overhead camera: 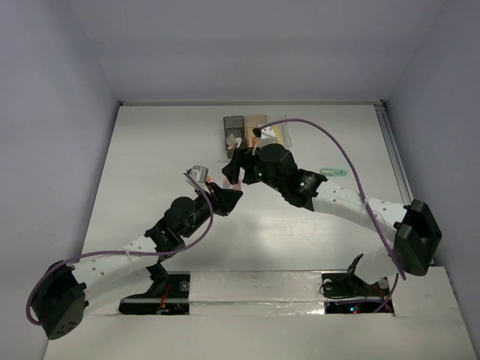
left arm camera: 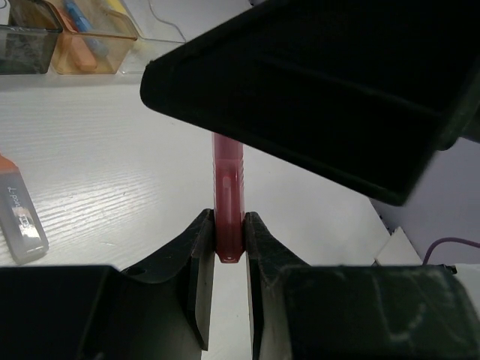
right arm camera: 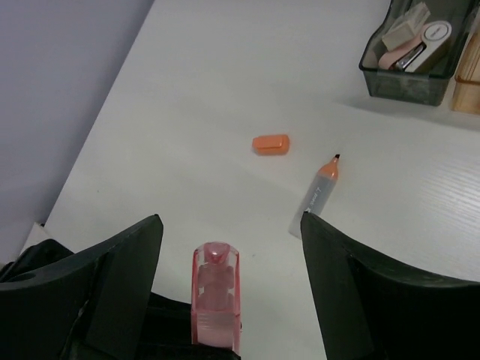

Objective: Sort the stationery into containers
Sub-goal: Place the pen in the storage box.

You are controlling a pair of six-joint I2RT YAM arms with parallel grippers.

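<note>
Backing the white table (overhead camera: 150, 150) and containers (overhead camera: 244, 122), greyish walls (overhead camera: 52, 112) rise.

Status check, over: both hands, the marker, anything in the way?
Left hand shut on pink marker. Right hand open, straddling it, no contact. Uncapped orange-tipped marker and orange cap lie loose nearby, not blocking.

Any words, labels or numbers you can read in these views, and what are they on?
Uncapped marker: white print along its grey barrel, too blurred to read in the left wrist view and too small in the right wrist view.
No other lettering can be made out.
</note>
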